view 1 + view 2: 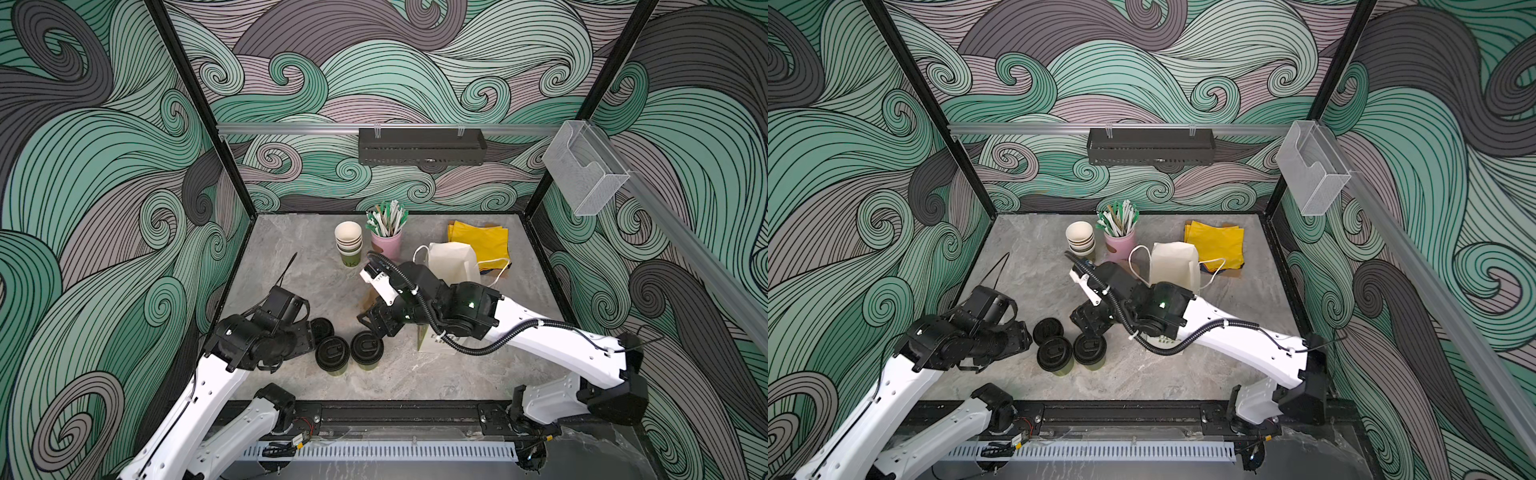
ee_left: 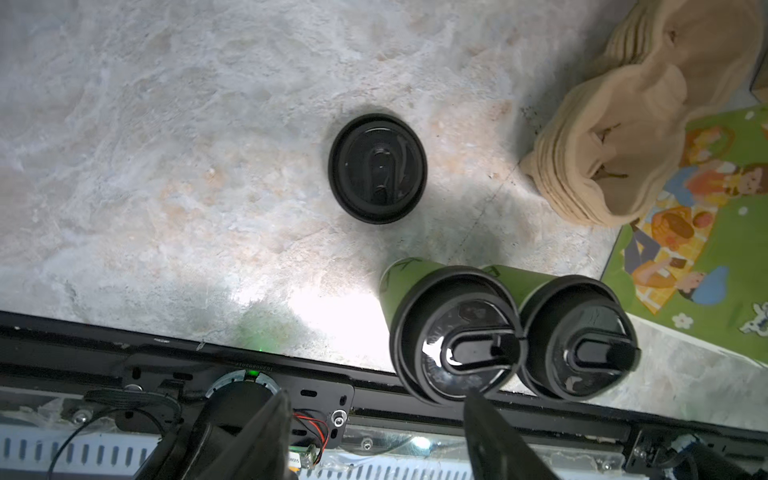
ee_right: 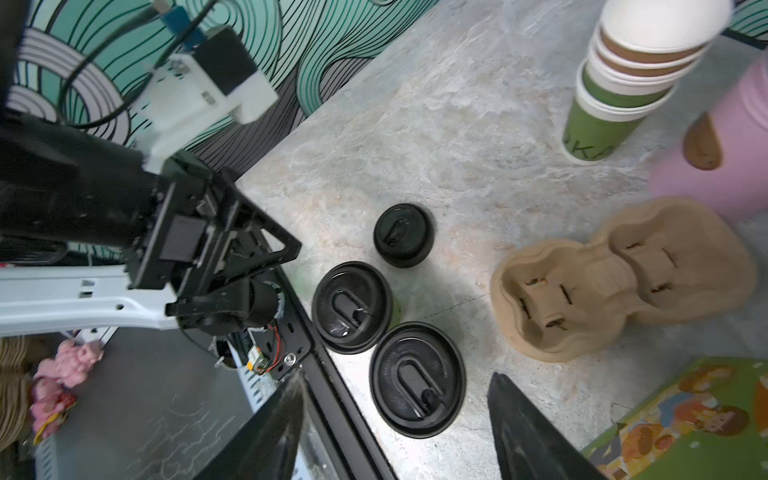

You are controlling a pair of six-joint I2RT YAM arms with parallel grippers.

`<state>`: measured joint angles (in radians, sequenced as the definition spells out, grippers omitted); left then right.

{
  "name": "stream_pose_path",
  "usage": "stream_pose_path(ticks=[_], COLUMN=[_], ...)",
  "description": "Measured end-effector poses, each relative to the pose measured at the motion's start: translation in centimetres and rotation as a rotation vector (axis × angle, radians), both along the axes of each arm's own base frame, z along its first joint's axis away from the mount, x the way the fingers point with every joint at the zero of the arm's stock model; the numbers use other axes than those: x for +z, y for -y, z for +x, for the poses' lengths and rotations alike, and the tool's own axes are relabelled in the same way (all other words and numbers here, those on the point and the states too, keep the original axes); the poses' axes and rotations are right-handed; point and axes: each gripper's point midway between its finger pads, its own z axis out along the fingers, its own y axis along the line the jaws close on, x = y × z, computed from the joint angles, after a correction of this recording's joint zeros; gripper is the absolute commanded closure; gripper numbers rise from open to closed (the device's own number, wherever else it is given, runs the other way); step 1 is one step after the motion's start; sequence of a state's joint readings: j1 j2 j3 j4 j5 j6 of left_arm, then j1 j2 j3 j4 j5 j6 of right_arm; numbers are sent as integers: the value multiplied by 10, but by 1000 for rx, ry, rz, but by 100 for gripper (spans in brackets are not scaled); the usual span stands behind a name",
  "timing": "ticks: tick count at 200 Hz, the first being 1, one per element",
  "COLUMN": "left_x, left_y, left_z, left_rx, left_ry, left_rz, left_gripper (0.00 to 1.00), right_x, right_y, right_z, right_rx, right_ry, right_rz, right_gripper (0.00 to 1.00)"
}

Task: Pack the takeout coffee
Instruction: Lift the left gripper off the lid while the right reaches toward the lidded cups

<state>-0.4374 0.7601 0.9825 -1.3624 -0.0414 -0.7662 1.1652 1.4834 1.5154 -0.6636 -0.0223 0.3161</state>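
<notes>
The takeout coffee is two olive-green cups with black sip lids, standing side by side near the table's front, one [image 1: 331,353] [image 1: 1054,353] left of the other [image 1: 366,347] [image 1: 1089,348]. My left gripper [image 2: 378,415] hangs open and empty just left of them; in the left wrist view the nearer cup [image 2: 455,340] is past one fingertip. My right gripper [image 3: 395,399] hovers open above the right cup [image 3: 417,380], its fingers apart on either side of the lid and not touching it. The left cup [image 3: 352,306] stands beside it.
A loose black lid [image 1: 322,328] [image 3: 403,241] lies behind the cups. The brown pulp carrier [image 3: 623,278] and a white bag with a green illustrated side are to their right. At the back stand stacked cups [image 1: 348,243], a pink straw cup [image 1: 386,241] and yellow napkins [image 1: 482,241].
</notes>
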Motion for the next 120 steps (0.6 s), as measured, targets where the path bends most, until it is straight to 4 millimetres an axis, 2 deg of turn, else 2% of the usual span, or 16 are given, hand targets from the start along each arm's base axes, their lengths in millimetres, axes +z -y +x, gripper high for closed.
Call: stream_pose_path(ticks=[18,45,61,79,97,120], left_x=[-15,-38,-43,-43,-44,-47], left_y=[-2,5,13,21,26,28], left_z=[-10,-22,-24,-22,-20,-19], left_rx=[23,37,33,24,20,24], left_ry=[-32,-94,-105,-93,-90,-92], left_rz=[-21,-76,-122,-171,-200,-212], left_gripper=[36,39,39,41,43,46], right_x=[-16,-67,-100,-127,-138,-129], right_y=[-15,-34,-42,-45,-47,-55], right_z=[-6,-7,-9,-14,-18,-16], right_rx=[35,55,67,77,89,96], right_ry=[-51,-167,-236,-297,-330,-337], right_rz=[-45,-186,-265,-326,-352,-325], right_gripper=[34,38,39,41,43,47])
